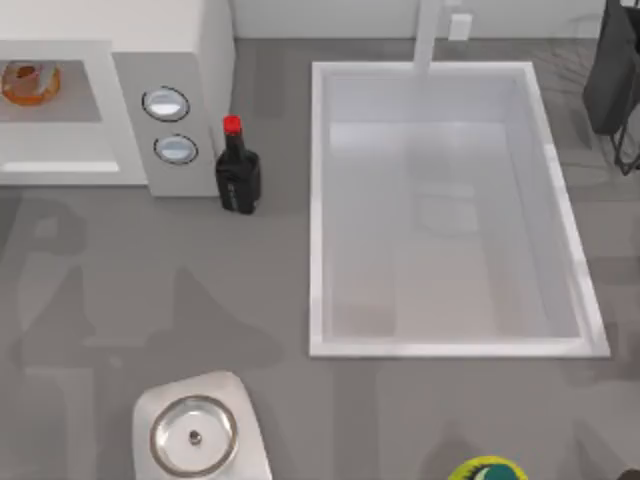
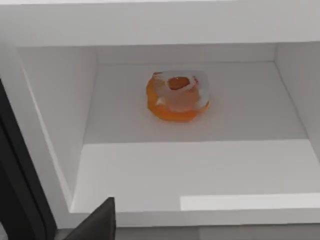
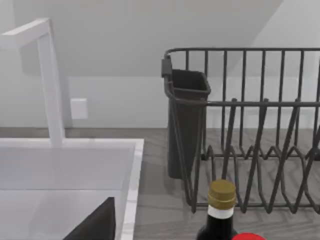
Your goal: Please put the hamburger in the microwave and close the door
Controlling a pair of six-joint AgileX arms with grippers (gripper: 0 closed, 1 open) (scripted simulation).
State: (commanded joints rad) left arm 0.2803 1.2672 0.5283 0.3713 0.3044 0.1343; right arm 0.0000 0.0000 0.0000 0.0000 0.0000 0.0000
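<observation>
The left claw [image 2: 95, 225] hangs just outside the mouth of the microwave [image 2: 45, 125], with a dark wedge of it showing at the near lip of the cavity. Whether it is open or closed I cannot tell, but nothing of the task is in its grasp.

Straight ahead of the claw and deeper in, the hamburger [image 2: 177, 97] sits flat on the white cavity floor. It is towards the back wall, roughly midway between the side walls and touching neither. It is round, so it has no long axis to line up with.

By my judgement the placing is done and what remains is the door, which stands open since the cavity is bare to the claw. A dark band runs along one edge of the opening, beside the claw. I cannot tell whether that is the door's edge. The swing has to start from that side, and the left arm is by far the nearer.

Farther out, past the dials, a red-capped black bottle [image 1: 238, 170] stands just beside the microwave's outer wall on the grey table [image 1: 120, 290], clear of the opening.

The right claw [image 3: 95, 225] is parked well away, past the sink [image 1: 318, 200], facing a wire dish rack [image 3: 250, 125].
</observation>
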